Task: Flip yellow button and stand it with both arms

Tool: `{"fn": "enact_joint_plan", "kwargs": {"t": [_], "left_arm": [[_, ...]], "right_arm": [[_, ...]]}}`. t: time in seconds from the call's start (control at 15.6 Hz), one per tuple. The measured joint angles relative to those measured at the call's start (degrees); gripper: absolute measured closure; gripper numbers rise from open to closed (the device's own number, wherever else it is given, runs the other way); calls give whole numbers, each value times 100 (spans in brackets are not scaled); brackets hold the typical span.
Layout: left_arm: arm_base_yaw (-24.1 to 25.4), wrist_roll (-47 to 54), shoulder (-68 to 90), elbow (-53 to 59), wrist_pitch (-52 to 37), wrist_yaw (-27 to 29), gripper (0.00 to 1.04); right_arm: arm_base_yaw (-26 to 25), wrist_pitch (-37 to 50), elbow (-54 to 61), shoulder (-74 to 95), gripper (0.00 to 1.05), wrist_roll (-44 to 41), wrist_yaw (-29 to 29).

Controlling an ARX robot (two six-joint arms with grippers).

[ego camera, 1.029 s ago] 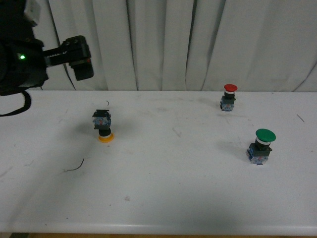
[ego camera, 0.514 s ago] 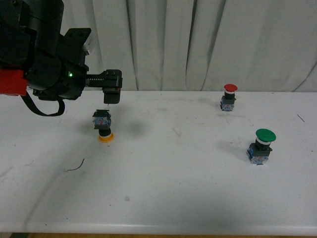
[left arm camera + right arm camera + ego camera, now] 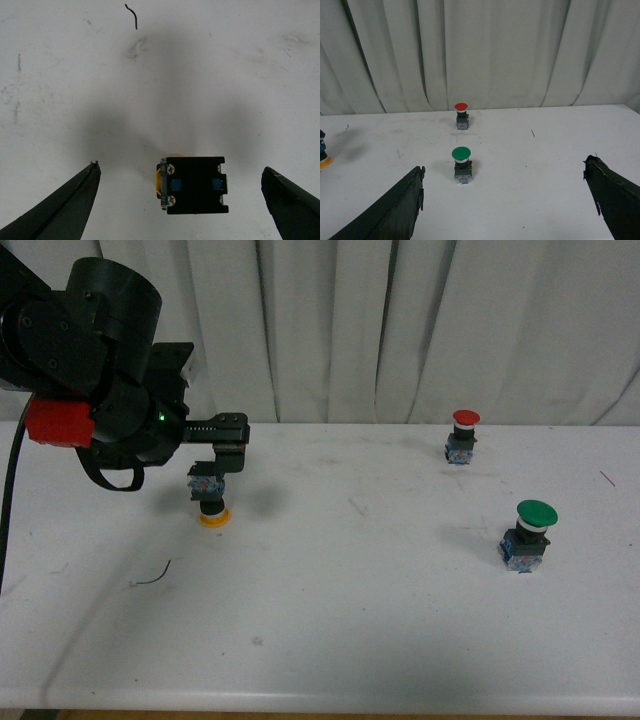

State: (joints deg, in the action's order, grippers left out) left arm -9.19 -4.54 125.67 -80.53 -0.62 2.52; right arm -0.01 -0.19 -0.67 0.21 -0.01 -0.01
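Two claws were open, and only one was near the target. The yellow button stood upside down on the table, cap on the surface, block up, long axis vertical. The left gripper hung right above it with fingers spread wide, holding nothing. Its wrist view showed the block between them, nearer one finger. The right gripper, also spread and empty, was well apart, closer to the green-capped button. Judged: the left arm was better placed, with a straight descent.
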Motion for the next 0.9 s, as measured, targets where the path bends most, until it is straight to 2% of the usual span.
{"fn": "enact_joint_plan", "kwargs": {"t": [0.32,0.39,0.64,0.71,0.9], "left_arm": [[-46,52,278,-42,-125,0,7],[-44,81,278,-42,-212,4,10],[-35,179,275,-13,-214,35,65],[-35,199,256,15,-227,63,68],[-107,269,-116,424,-413,136,69]], "right_arm": [[0,0,0,0,6,0,0],[0,0,0,0,6,0,0],[0,0,0,0,6,0,0],[0,0,0,0,6,0,0],[0,0,0,0,6,0,0]]}}
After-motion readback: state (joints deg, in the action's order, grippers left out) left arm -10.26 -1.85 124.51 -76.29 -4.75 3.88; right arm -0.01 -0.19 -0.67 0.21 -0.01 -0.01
